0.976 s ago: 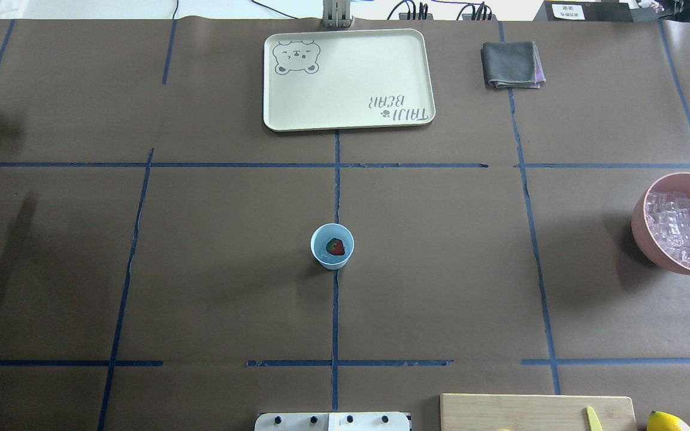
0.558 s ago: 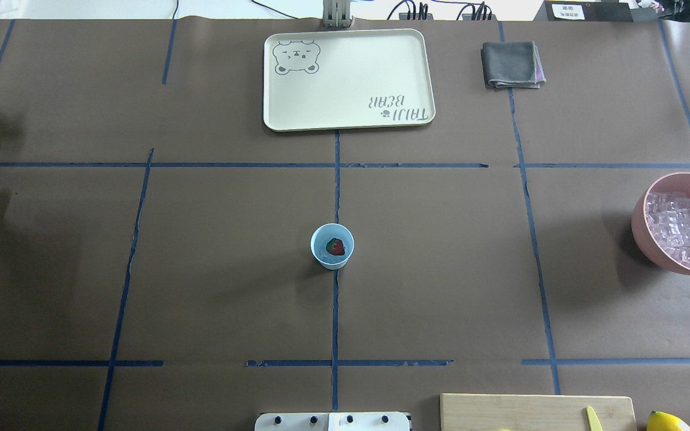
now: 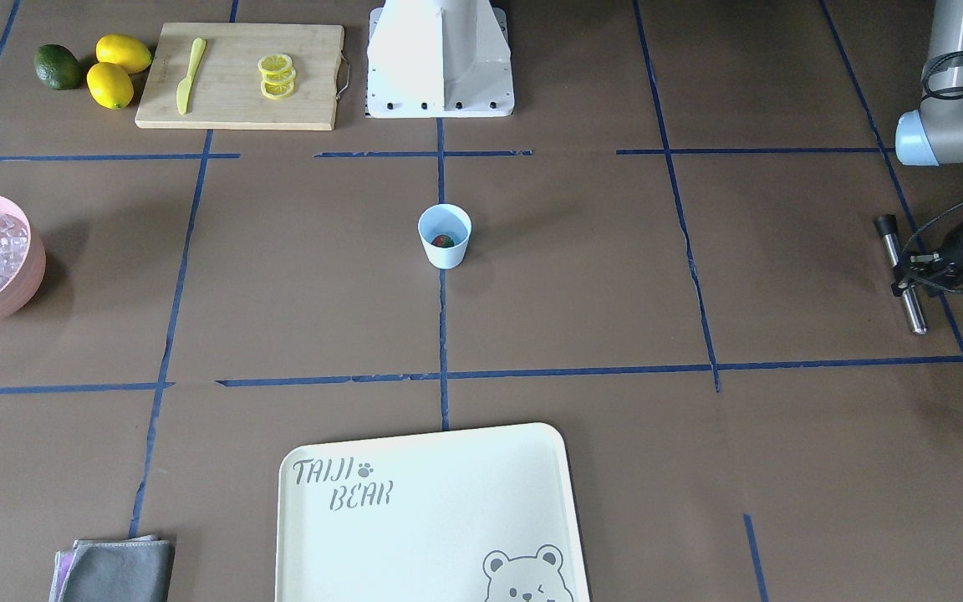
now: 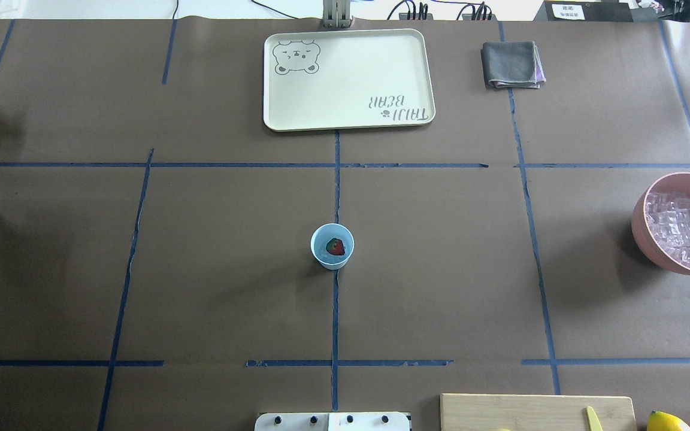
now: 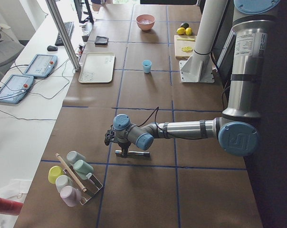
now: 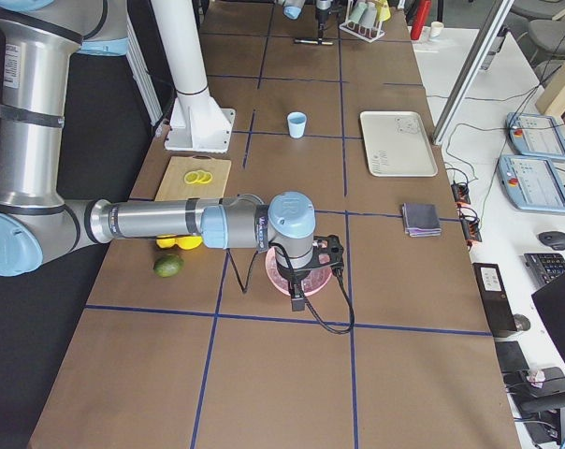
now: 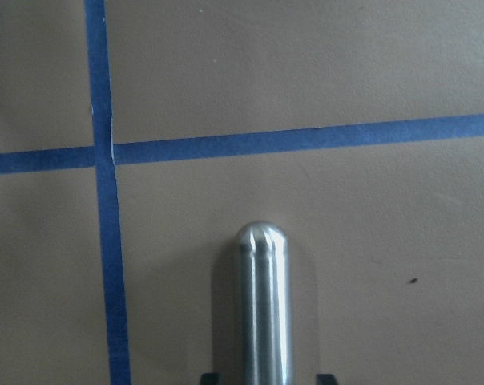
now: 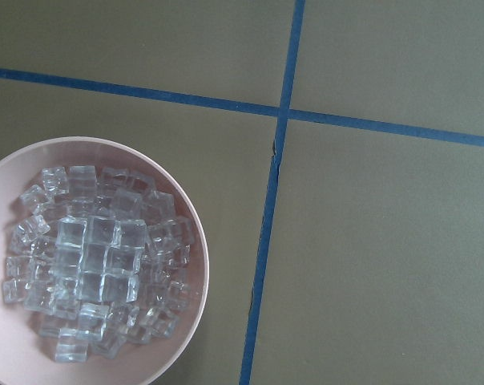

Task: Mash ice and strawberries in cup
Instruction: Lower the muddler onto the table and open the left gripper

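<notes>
The pale blue cup (image 4: 319, 237) stands at the table's middle, also in the front view (image 3: 446, 254), with the red strawberry (image 4: 336, 246) inside. The ice (image 8: 98, 265) fills a pink bowl (image 4: 641, 230) at the table's right edge. My left gripper (image 3: 909, 280) is at the far left of the table, half open and letting go of a metal rod (image 7: 262, 313) with a black end, just above the table. My right gripper (image 6: 299, 297) hangs above the ice bowl. It shows only in the right side view, so I cannot tell if it is open or shut.
A cream bear tray (image 4: 348, 78) and a folded grey cloth (image 4: 511, 64) lie at the far side. A cutting board (image 3: 239, 100) with lemon slices and a yellow knife, lemons (image 3: 118, 71) and the robot base (image 3: 440, 58) are at the near side. A cup rack (image 5: 72, 178) stands at the left end.
The metal rod at the left edge has shifted slightly, out toward the edge and back in. The cup, strawberry and bowl have not moved.
</notes>
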### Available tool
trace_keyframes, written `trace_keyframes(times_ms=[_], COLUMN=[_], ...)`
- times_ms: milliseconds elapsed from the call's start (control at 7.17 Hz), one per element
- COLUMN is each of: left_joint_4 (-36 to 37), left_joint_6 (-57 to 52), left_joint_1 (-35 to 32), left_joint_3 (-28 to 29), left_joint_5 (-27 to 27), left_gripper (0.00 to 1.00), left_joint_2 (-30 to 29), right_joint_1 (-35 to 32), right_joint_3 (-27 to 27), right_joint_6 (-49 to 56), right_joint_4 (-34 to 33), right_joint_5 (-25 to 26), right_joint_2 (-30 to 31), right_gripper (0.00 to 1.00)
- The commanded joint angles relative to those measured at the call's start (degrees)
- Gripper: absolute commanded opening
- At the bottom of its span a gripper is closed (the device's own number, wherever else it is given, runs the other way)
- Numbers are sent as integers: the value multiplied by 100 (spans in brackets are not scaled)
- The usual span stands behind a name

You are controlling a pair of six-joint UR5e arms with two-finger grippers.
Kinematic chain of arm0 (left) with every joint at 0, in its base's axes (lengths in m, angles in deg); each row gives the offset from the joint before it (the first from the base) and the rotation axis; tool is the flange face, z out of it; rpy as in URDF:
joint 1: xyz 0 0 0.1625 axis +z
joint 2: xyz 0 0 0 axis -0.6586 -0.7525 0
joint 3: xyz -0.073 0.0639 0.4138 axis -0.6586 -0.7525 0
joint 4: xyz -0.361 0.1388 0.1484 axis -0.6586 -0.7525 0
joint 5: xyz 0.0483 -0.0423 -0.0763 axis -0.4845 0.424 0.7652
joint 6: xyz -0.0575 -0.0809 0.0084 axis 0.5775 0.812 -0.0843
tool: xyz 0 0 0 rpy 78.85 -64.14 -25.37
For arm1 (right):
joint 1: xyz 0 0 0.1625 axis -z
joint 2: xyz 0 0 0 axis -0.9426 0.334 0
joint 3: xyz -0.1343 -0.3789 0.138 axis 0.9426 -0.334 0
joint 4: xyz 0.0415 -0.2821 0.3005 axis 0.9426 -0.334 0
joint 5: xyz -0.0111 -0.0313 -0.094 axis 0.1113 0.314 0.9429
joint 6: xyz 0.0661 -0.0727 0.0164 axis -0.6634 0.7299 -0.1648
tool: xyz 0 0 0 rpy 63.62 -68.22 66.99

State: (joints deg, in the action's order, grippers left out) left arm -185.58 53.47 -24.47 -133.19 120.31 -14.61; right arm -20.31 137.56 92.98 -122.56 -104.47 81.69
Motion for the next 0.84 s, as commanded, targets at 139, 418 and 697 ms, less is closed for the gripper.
trace_keyframes(times_ms=[139, 418, 697], left_joint_4=[84, 293, 2453], left_joint_6=[-70, -846, -2996], left_joint_1=[-191, -700, -1717], left_joint_3=[-241, -321, -784], left_joint_5=[803, 830, 770], left_gripper=[100, 100, 100], left_joint_2=[0, 0, -183], right_joint_1=[0, -8, 0], right_joint_3=[12, 12, 12], right_joint_6=[-7, -7, -7], right_joint_4=[7, 7, 7], right_joint_5=[0, 0, 0], right_joint_2=[0, 0, 0], right_gripper=[100, 99, 99])
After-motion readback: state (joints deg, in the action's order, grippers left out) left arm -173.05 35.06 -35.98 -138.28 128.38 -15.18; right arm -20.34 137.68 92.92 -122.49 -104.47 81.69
